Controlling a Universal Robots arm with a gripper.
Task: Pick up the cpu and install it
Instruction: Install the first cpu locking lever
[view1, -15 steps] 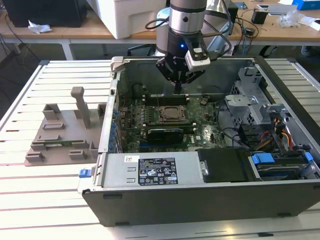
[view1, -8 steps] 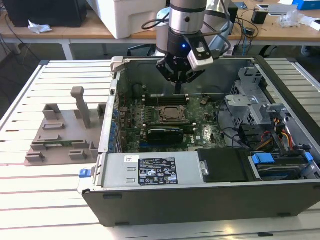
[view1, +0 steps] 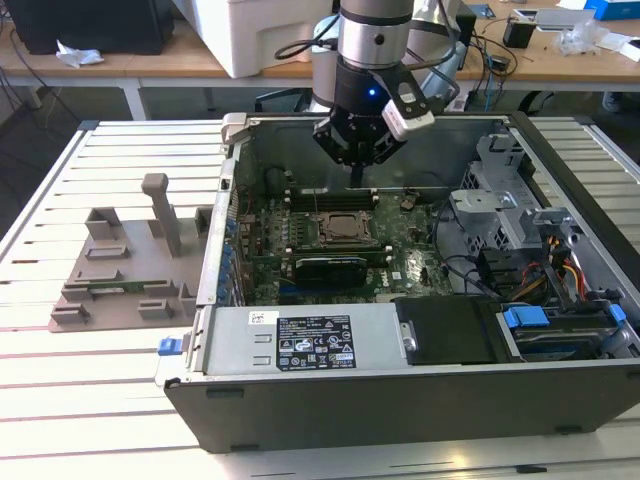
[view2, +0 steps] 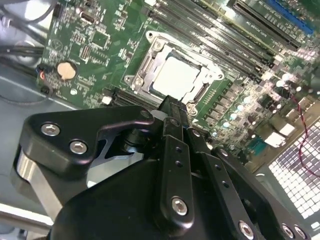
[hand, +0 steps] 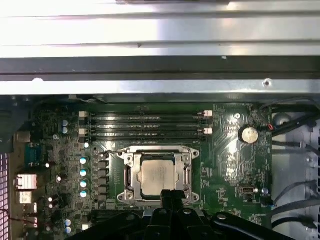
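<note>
The cpu (hand: 156, 175) is seen seated in the socket (hand: 131, 159) on the motherboard (hand: 235, 165), pale metal top up, inside the open computer case (view1: 400, 395); it is also visible in the second wrist view (view2: 176, 77).

The claw (view1: 357, 178) is held above the board, just over the socket's near edge. Its fingers (view2: 172, 107) are pressed together, with nothing pinched between them.

Placement is judged done: chip in socket, released.

Whether the socket retention frame is latched cannot be told.

The grey fixture plate (view1: 120, 270) sits on the counter (view1: 100, 400), right beside the case.
</note>
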